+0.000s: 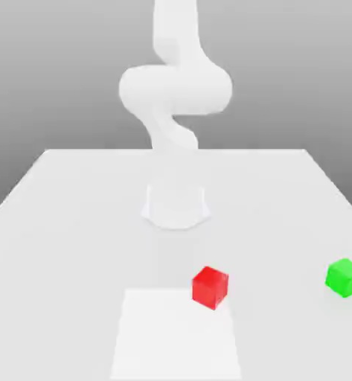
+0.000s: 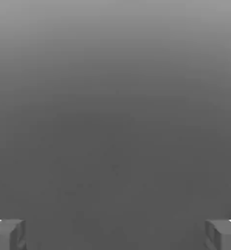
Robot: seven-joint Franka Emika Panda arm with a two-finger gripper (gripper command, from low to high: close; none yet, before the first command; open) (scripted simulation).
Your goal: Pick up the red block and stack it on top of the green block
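Outside, both blocks; from the hand, jaws [image 2: 115,235].

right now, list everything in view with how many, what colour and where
red block: one, red, at the upper right corner of the white patch in the exterior view
green block: one, green, on the table near the exterior view's right edge
white patch: one, white, on the table at the front of the exterior view
table: one, pale grey, under the blocks and the arm's base
background: one, grey, behind the table
robot arm: one, white, rising from its base toward the back of the table
gripper: one, two grey fingers set wide apart in the hand view, open
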